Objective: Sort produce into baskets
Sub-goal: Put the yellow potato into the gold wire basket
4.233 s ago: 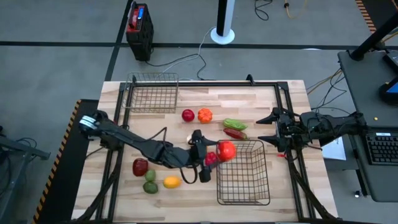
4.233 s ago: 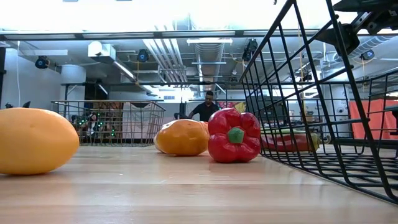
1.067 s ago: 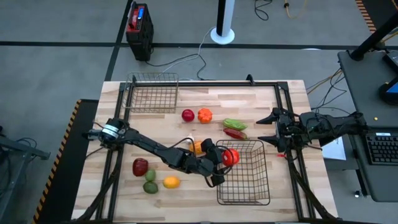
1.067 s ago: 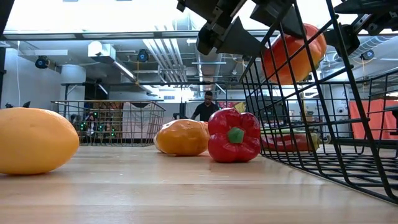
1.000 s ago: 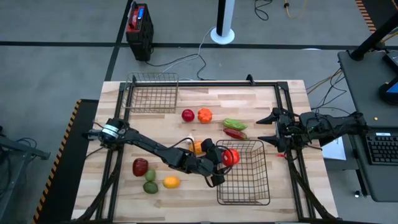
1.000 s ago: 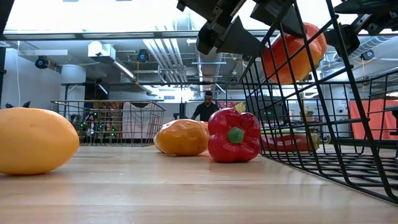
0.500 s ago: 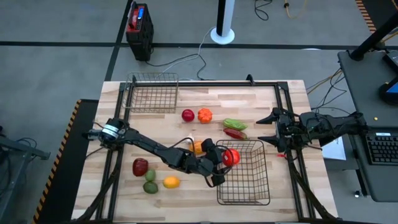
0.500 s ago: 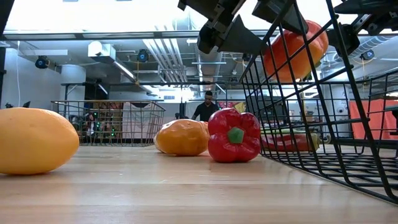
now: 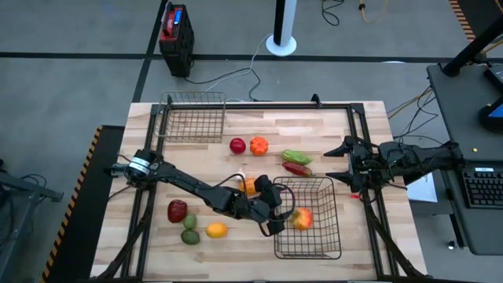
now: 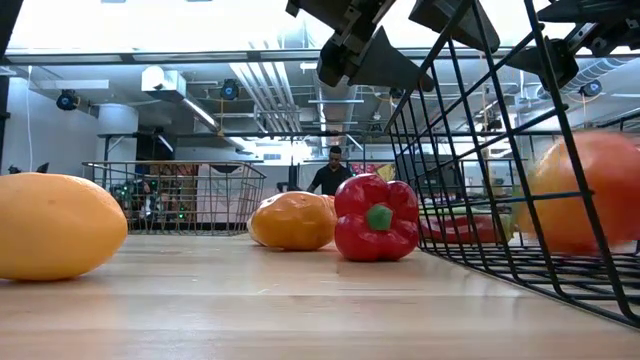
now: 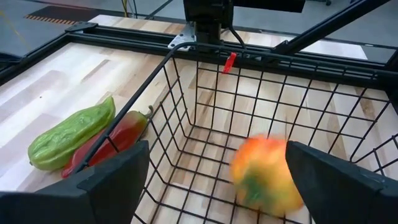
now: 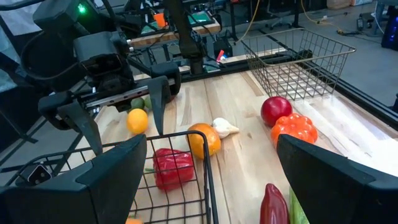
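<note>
A: Over the larger basket (image 9: 308, 228), what changed?

B: Left gripper (image 9: 277, 211) has spread its fingers wide; the orange-red pepper (image 9: 301, 218) it held a second ago now lies inside the mesh.

A: So one piece sorted?

B: I'd say so. Right gripper (image 9: 334, 163) waits open at the table's right edge.

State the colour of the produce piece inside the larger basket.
Orange-red with some green, best in the left wrist view.

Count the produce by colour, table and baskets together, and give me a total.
Red: 4 (apple, chili, bell pepper, dark red piece)
Orange: 3 (ribbed piece, round orange, orange-red pepper)
Green: 3 (long pepper, light green piece, darker green piece)
Yellow: 1 (lemon)
White: 1 (garlic)
Total: 12
</note>
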Motion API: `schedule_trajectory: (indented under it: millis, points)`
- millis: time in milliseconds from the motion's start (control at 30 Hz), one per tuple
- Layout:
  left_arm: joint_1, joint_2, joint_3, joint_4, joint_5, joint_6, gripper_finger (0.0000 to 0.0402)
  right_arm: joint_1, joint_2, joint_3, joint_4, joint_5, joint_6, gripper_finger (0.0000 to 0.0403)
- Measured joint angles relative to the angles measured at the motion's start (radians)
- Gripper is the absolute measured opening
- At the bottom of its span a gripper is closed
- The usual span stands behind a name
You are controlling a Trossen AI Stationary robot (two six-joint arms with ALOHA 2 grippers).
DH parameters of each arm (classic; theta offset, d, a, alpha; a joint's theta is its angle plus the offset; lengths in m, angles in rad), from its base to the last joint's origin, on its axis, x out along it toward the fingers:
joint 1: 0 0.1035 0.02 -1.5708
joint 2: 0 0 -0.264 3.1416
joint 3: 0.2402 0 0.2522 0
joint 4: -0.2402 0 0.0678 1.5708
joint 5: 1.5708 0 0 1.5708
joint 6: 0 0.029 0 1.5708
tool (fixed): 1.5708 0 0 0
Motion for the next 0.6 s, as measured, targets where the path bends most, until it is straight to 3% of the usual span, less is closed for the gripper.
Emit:
schedule_trajectory:
  millis: [600]
  points:
    - [-0.004, 0.000, 0.034, 0.002, 0.001, 0.073, 0.0357, 0.000, 0.000, 0.000, 0.000, 0.000, -0.002, 0.0352]
